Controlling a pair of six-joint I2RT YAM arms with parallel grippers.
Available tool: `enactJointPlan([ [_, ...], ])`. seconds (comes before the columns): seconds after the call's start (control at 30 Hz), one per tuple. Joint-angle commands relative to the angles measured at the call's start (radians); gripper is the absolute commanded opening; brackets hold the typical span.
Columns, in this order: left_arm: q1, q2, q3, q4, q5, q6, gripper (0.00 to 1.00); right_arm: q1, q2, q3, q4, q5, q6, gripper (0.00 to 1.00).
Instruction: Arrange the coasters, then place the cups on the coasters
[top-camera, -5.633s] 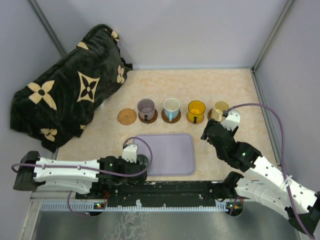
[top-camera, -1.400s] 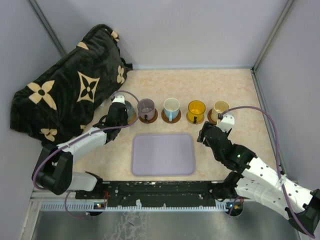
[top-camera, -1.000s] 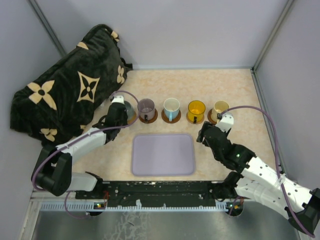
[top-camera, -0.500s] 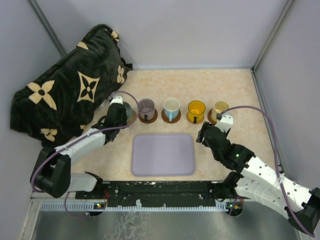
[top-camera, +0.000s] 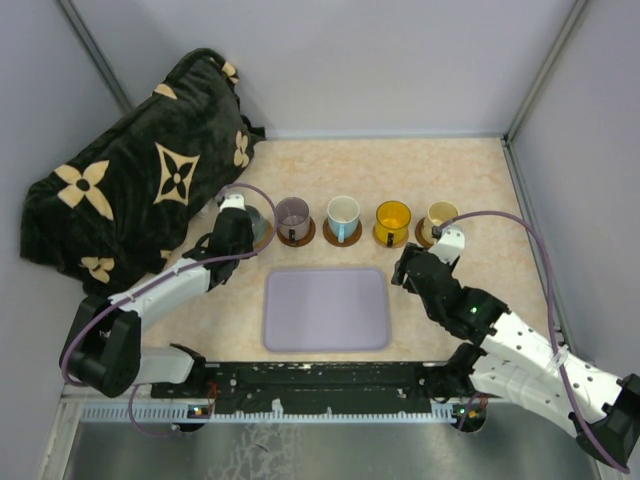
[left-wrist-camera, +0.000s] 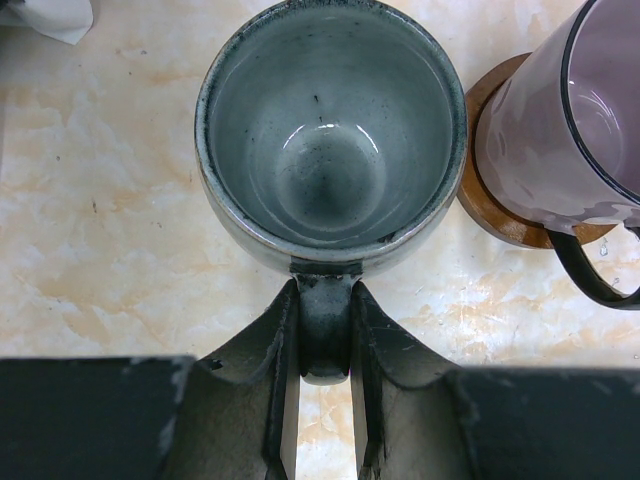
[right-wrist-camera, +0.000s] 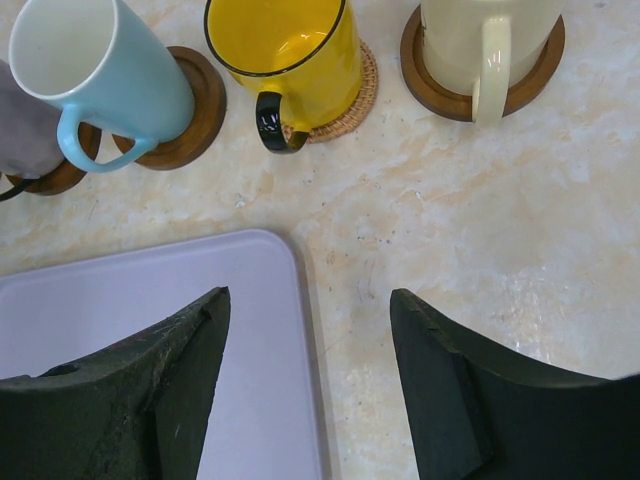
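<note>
My left gripper (top-camera: 241, 233) (left-wrist-camera: 325, 330) is shut on the handle of the grey-green cup (left-wrist-camera: 330, 130) (top-camera: 256, 224). The cup stands upright at the left end of the row and hides part of the coaster beneath it. I cannot tell whether it rests on that coaster. To its right stand the smoky purple cup (top-camera: 292, 213) (left-wrist-camera: 580, 120), the white cup with blue handle (top-camera: 343, 211) (right-wrist-camera: 95, 65), the yellow cup (top-camera: 392, 216) (right-wrist-camera: 285, 50) and the cream cup (top-camera: 441, 214) (right-wrist-camera: 490, 40). Each sits on its own brown coaster (right-wrist-camera: 195, 105). My right gripper (top-camera: 404, 272) (right-wrist-camera: 310, 315) is open and holds nothing, just in front of the yellow and cream cups.
A lavender tray (top-camera: 326, 308) (right-wrist-camera: 130, 320) lies in front of the row, its right corner under my right gripper. A dark blanket with tan flowers (top-camera: 140, 180) is piled at the back left, close to my left arm. Grey walls enclose the table.
Over the last second nothing visibly moves. Several seconds back the left coaster lay bare with my left arm by its base. My right gripper has drawn slightly back from the cream cup.
</note>
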Motion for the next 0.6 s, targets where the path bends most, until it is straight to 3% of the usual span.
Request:
enactJointPlan([
  [0.0,0.002,-0.014,0.009,0.095,-0.016,-0.009,0.0,-0.005,0.001,0.003,0.033,0.008,0.004,0.66],
  [0.57,-0.009,-0.003,-0.001,0.092,-0.005,-0.014,0.0,-0.005,0.011,0.001,0.041,0.003,0.004,0.66],
])
